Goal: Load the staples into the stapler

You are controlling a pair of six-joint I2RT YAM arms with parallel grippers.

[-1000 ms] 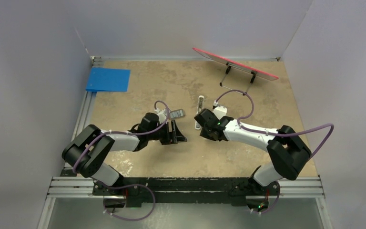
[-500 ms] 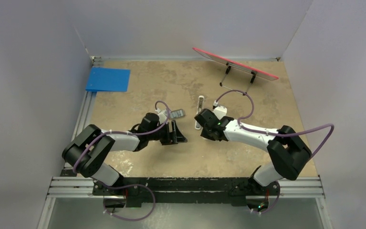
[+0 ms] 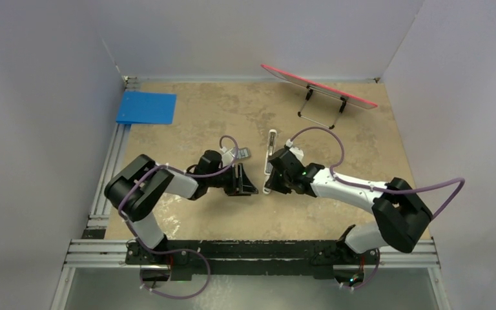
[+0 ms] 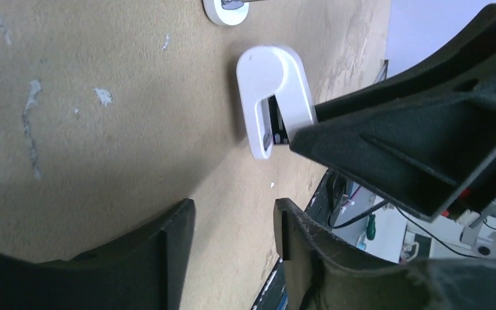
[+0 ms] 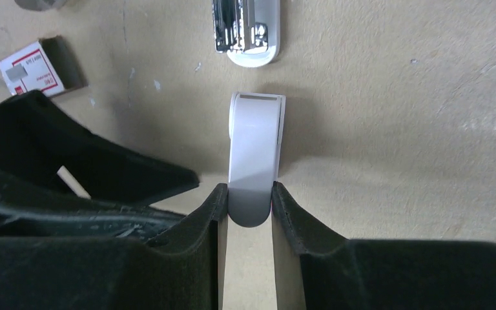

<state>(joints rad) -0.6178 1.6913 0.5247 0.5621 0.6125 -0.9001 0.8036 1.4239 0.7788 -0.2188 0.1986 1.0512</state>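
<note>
the right gripper [image 5: 245,197] is clamped on a short white plastic piece [image 5: 256,139], its two black fingers [image 5: 210,216] pressed to either side of the piece's rounded near end. the squared end, with a thin slot across it, points toward the far side. the piece sits low over the tan speckled table top [image 5: 394,116]; whether it rests there or is a touch lifted, i cannot tell.

just left of it hangs the left gripper [image 4: 232,223], jaws apart with only bare table between them, nothing held. it is close beside the clamped piece and, as far as i can see, not touching it.

just beyond the squared end, across a small gap, lies the slim white bar-shaped stapler [image 5: 248,39]. it lies lengthwise near to far around the middle of the table, its rounded end toward the grippers and a bright chrome channel showing on it.

to the far left of the grippers, by the left wrist, is the small red-and-white cardboard box [image 5: 29,70], its brown sleeve open. beyond that a small dull-grey metal shape [image 5: 39,3] is cut off by the view's edge; too little shows to say for sure it is the staples.

well off in the far left corner lies a flat blue folder [image 3: 146,107], and at the far right a red-edged board [image 3: 316,85] leans on a wire stand [image 3: 323,106].
</note>
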